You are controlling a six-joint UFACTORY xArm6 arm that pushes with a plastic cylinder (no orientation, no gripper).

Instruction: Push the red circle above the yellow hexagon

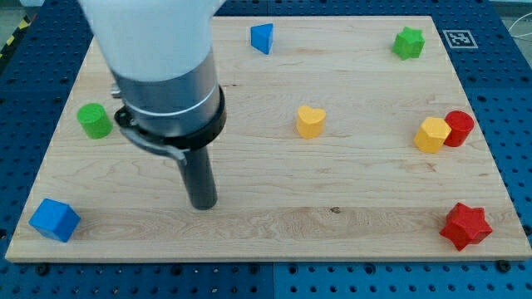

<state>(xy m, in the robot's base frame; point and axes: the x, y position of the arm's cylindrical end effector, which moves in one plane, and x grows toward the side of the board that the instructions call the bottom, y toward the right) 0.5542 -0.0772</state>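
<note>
The red circle (pixel 459 128) sits at the view's right, touching the right side of the yellow hexagon (pixel 431 134). My tip (pixel 203 205) rests on the board at the lower left of centre, far to the left of both blocks. The dark rod rises from it into the large grey and white arm body (pixel 162 66) at the upper left.
A yellow heart (pixel 310 121) lies near the centre. A blue triangle (pixel 262 37) and a green star (pixel 408 42) lie along the top. A green circle (pixel 94 120) is at the left, a blue cube (pixel 55 220) at the bottom left, a red star (pixel 465 225) at the bottom right.
</note>
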